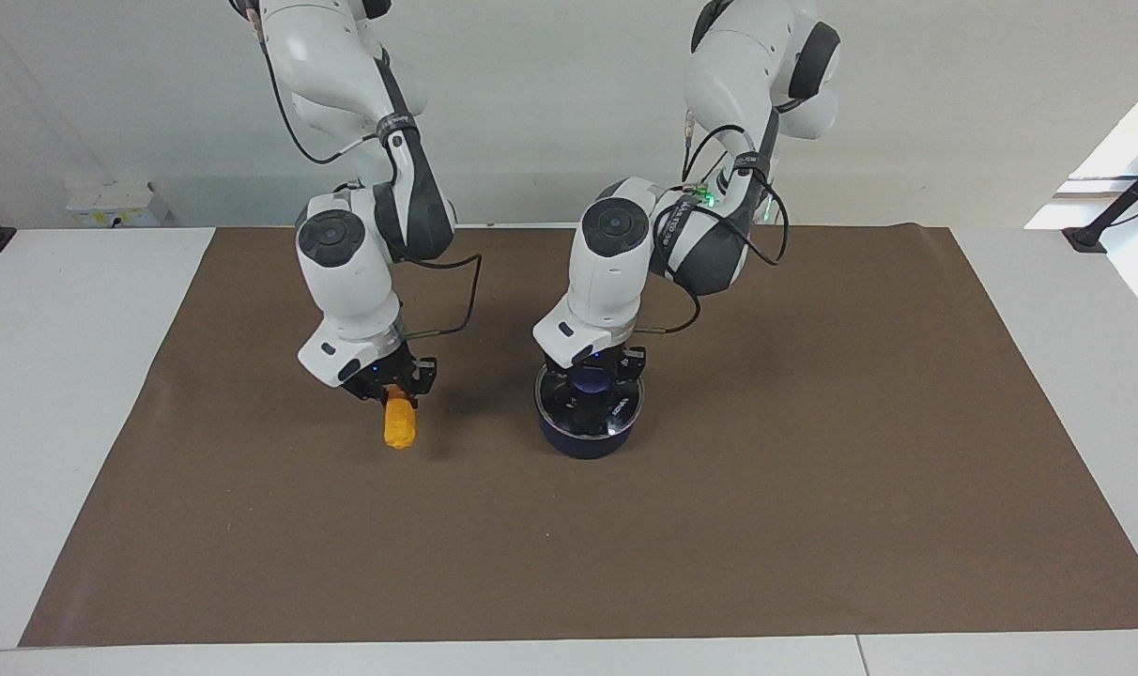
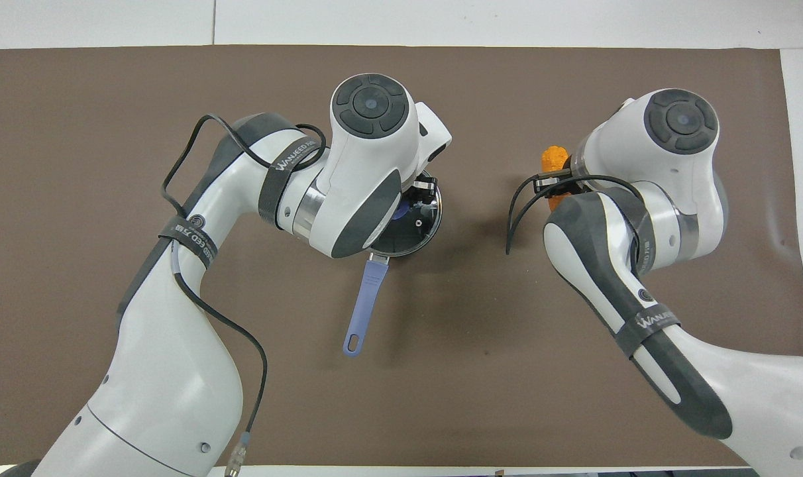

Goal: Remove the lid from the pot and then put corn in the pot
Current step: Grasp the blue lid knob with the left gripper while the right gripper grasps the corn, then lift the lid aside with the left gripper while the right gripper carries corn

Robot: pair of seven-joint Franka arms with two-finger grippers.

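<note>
The navy pot (image 1: 588, 439) stands mid-table with the glass lid (image 1: 618, 411) on it; its blue handle (image 2: 365, 298) points toward the robots. My left gripper (image 1: 592, 376) is down at the lid's blue knob (image 1: 591, 381). In the overhead view the left arm covers part of the lid (image 2: 420, 225). The orange corn (image 1: 400, 424) is held off the table at the right arm's end, beside the pot. My right gripper (image 1: 398, 394) is shut on the corn's middle. Both ends show in the overhead view (image 2: 553, 158).
A brown mat (image 1: 813, 488) covers the white table (image 1: 62, 376). Cables loop off both wrists.
</note>
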